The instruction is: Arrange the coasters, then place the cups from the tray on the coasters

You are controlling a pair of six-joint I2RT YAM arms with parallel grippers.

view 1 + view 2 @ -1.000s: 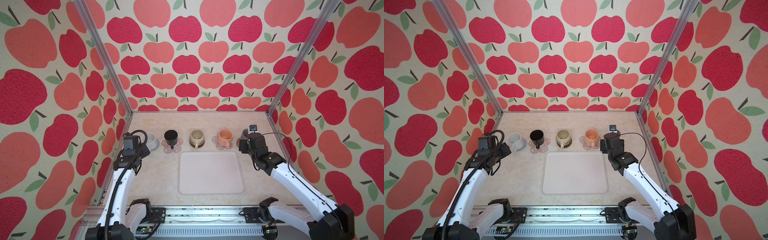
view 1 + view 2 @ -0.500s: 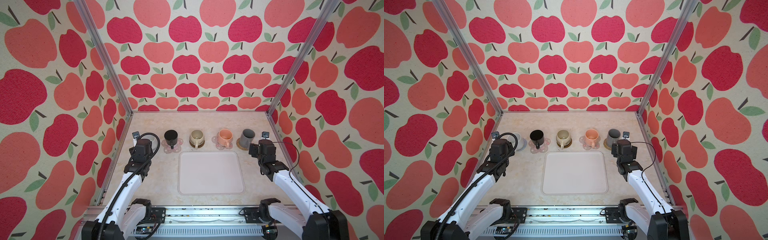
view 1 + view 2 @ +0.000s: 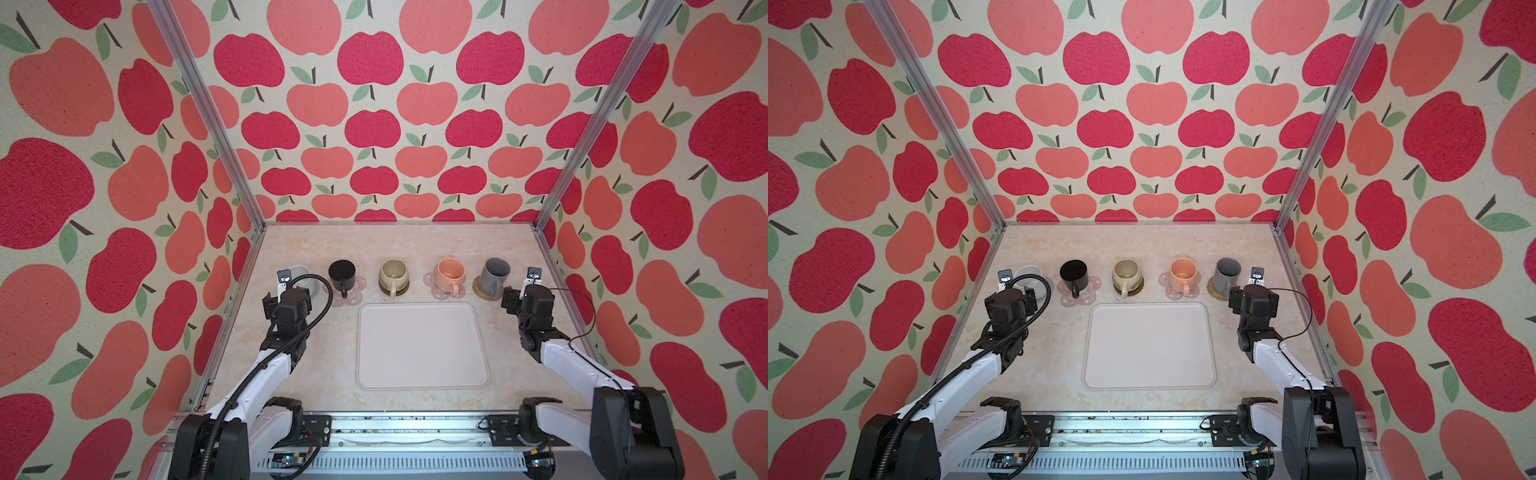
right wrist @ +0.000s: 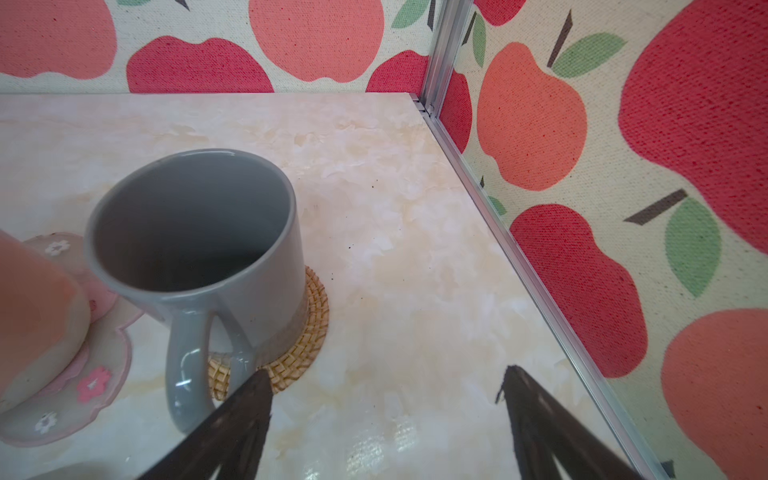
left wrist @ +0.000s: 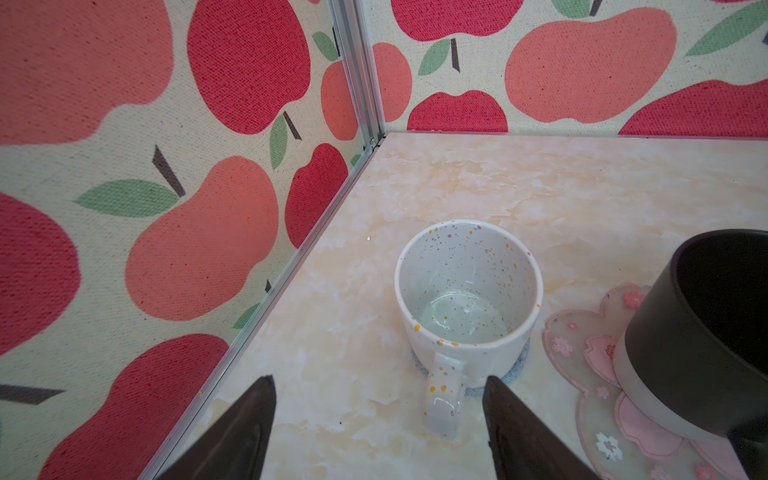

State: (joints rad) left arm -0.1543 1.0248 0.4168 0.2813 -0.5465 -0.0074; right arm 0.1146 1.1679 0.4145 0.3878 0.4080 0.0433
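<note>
Now all five mugs stand in a row behind the tray, each on a coaster: white mug, black mug, cream mug, peach mug, grey mug. The left gripper is wide open and holds nothing (the white mug's handle points into the gap between its jaws, untouched), while the right gripper gapes too, holding nothing, one finger near the grey mug's handle.
</note>
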